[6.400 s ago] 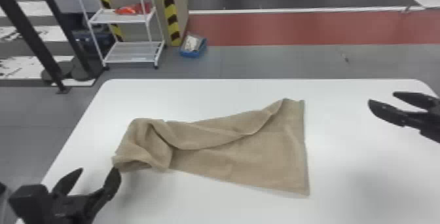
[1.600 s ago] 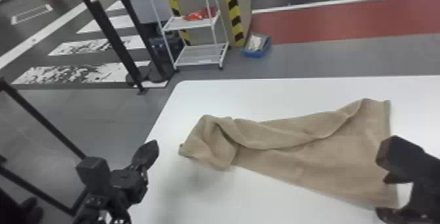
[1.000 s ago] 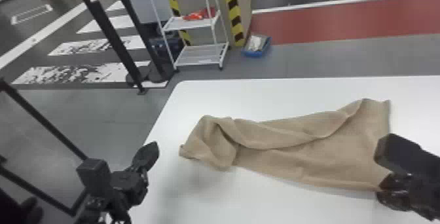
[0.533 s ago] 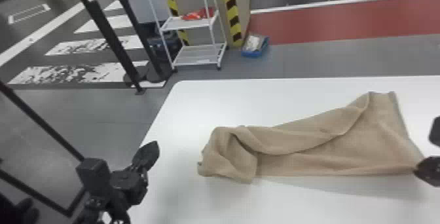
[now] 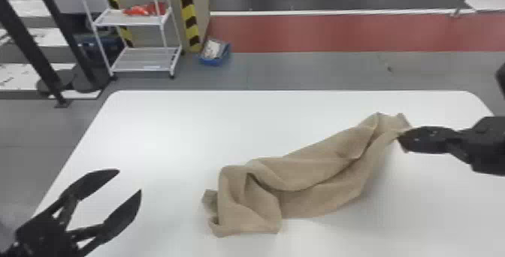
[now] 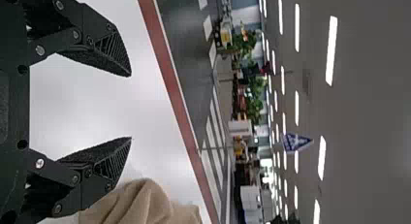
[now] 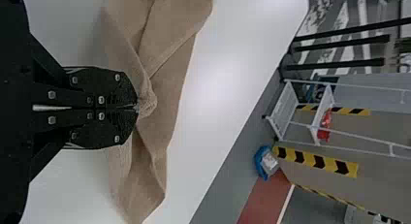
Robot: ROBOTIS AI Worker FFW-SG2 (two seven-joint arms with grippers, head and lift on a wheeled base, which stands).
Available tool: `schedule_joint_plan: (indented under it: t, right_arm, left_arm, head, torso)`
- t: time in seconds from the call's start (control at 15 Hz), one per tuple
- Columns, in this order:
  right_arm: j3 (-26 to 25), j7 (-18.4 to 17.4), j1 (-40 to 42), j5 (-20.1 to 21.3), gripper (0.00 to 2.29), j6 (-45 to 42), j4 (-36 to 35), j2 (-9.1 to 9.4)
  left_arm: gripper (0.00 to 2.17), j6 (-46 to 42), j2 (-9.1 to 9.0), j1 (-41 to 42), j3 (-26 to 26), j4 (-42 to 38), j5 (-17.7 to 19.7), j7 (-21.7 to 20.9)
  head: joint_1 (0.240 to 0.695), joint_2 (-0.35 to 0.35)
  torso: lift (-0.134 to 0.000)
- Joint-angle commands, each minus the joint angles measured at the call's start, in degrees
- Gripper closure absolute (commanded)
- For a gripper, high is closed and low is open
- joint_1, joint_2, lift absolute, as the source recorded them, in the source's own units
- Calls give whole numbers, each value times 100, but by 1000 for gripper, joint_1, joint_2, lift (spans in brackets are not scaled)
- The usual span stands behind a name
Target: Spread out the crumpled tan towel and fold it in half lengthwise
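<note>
- Your right gripper (image 5: 402, 139): fingers clamped on the towel (image 5: 312, 173) at its right end.
- Your left gripper (image 5: 130, 180): fingers apart, left of the towel.
- Towel: crumpled on your tabletop (image 5: 169, 136).

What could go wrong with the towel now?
The right gripper has just a small pinch of the tan towel in its shut jaws, so the cloth might slip out. The towel's other end is bunched up, so pulling could drag the whole lump instead of flattening it. The left gripper is open and off the towel, so it isn't holding that end down.
</note>
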Motion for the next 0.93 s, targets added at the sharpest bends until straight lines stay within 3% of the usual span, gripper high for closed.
schedule_joint_plan:
  t: [0.0,0.13,0.27,0.33,0.67,0.87]
  right_arm:
    - [228,28,-22,-279,1538,168,-287,235]
    - [413,28,22,-121,1538,309,-516,393]
    - [685,28,585,802,1538,-658,-612,393]
    - [641,28,796,1030,1538,-939,-612,393]
    - [-36,28,1719,1162,1538,-1748,-692,367]
    - [-132,28,2044,1566,1538,-2205,-586,367]
  left_arm:
    - [151,96,-7,0,-85,-53,-16,-183]
    - [154,377,-7,-9,-436,-176,-174,63]
    - [161,974,11,-9,-805,-290,-218,450]
    - [171,1133,20,-9,-937,-290,-218,599]
    - [198,2135,64,-61,-1306,-483,-254,687]
    - [198,2293,81,-17,-1289,-598,-218,758]
  head:
    - [695,44]
    - [695,72]
    - [695,95]
    - [695,90]
    - [695,-8]
    - [695,-71]
  torso:
    - [-124]
    - [-124]
    - [-124]
    - [-124]
    - [-124]
    - [-124]
